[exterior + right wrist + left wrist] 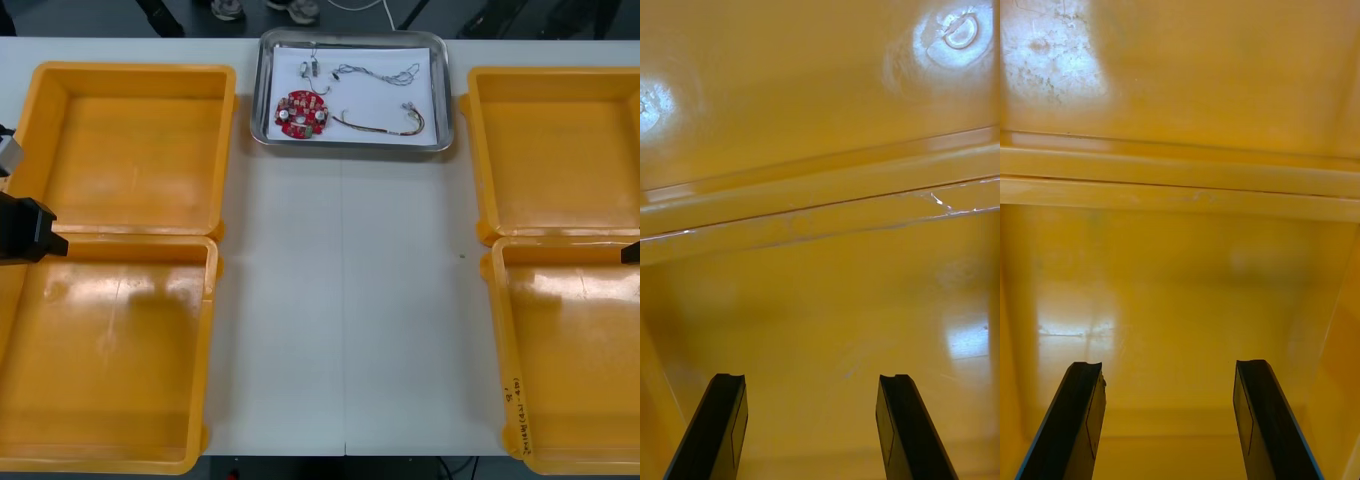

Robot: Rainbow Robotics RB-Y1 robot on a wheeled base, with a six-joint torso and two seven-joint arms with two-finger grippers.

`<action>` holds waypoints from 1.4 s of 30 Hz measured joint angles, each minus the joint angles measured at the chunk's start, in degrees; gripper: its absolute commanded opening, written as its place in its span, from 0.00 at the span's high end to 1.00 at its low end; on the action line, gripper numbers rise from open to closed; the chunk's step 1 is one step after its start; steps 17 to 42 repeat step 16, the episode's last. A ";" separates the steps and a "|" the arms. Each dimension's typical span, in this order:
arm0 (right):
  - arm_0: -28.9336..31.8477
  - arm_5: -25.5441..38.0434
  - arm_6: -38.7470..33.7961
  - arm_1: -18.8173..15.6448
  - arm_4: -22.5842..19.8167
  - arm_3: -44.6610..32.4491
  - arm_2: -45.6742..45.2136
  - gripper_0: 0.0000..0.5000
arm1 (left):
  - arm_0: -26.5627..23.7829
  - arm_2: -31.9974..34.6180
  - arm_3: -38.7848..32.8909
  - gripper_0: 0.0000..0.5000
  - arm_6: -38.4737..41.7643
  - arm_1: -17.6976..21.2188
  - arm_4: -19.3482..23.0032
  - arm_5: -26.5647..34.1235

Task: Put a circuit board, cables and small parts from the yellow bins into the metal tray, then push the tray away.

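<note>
front view: a red circuit board (303,111), cables (360,126) and a small metal part (309,68) were seen in the metal tray (444,100) between the far yellow bins (130,150). right wrist view: the right gripper (811,379) was found released over a bin floor. left wrist view: the left gripper (1168,367) was found likewise.

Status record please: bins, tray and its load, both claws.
yellow bins: four, two at each side of the table, all look empty
tray: metal tray at the table's far edge, between the far bins, white inside
in tray: red circuit board; red and yellow cable; thin pale cable; small metal part
left claw: open, holding nothing, over a left-side bin's bare floor
right claw: open, holding nothing, over a right-side bin's bare floor
task: loading and push look done
</note>
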 measured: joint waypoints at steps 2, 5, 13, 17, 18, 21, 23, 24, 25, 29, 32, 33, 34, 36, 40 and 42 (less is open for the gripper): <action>0.00 0.00 0.00 -0.06 -0.22 0.00 0.00 0.00 | 0.00 0.00 0.00 0.00 0.00 0.00 0.00 0.00; 0.01 0.00 0.00 -0.16 -0.46 0.00 0.00 0.00 | 0.00 0.00 0.00 0.00 0.00 0.00 0.00 0.00; 0.02 0.00 0.00 -0.16 -0.52 0.00 0.00 0.00 | 0.00 0.00 0.00 0.00 0.00 0.00 0.00 0.00; 0.02 0.00 0.00 -0.16 -0.52 0.00 0.00 0.00 | 0.00 0.00 0.00 0.00 0.00 0.00 0.00 0.00; 0.02 0.00 0.00 -0.16 -0.52 0.00 0.00 0.00 | 0.00 0.00 0.00 0.00 0.00 0.00 0.00 0.00; 0.02 0.00 0.00 -0.16 -0.52 0.00 0.00 0.00 | 0.00 0.00 0.00 0.00 0.00 0.00 0.00 0.00; 0.02 0.00 0.00 -0.16 -0.52 0.00 0.00 0.00 | 0.00 0.00 0.00 0.00 0.00 0.00 0.00 0.00; 0.02 0.00 0.00 -0.16 -0.52 0.00 0.00 0.00 | 0.00 0.00 0.00 0.00 0.00 0.00 0.00 0.00; 0.02 0.00 0.00 -0.16 -0.52 0.00 0.00 0.00 | 0.00 0.00 0.00 0.00 0.00 0.00 0.00 0.00; 0.02 0.00 0.00 -0.16 -0.52 0.00 0.00 0.00 | 0.00 0.00 0.00 0.00 0.00 0.00 0.00 0.00; 0.02 0.00 0.00 -0.16 -0.52 0.00 0.00 0.00 | 0.00 0.00 0.00 0.00 0.00 0.00 0.00 0.00; 0.02 0.00 0.00 -0.16 -0.52 0.00 0.00 0.00 | 0.00 0.00 0.00 0.00 0.00 0.00 0.00 0.00; 0.02 0.00 0.00 -0.16 -0.52 0.00 0.00 0.00 | 0.00 0.00 0.00 0.00 0.00 0.00 0.00 0.00; 0.02 0.00 0.00 -0.16 -0.52 0.00 0.00 0.00 | 0.00 0.00 0.00 0.00 0.00 0.00 0.00 0.00; 0.02 0.00 0.00 -0.16 -0.52 0.00 0.00 0.00 | 0.00 0.00 0.00 0.00 0.00 0.00 0.00 0.00; 0.02 0.00 0.00 -0.16 -0.52 0.00 0.00 0.00 | 0.00 0.00 0.00 0.00 0.00 0.00 0.00 0.00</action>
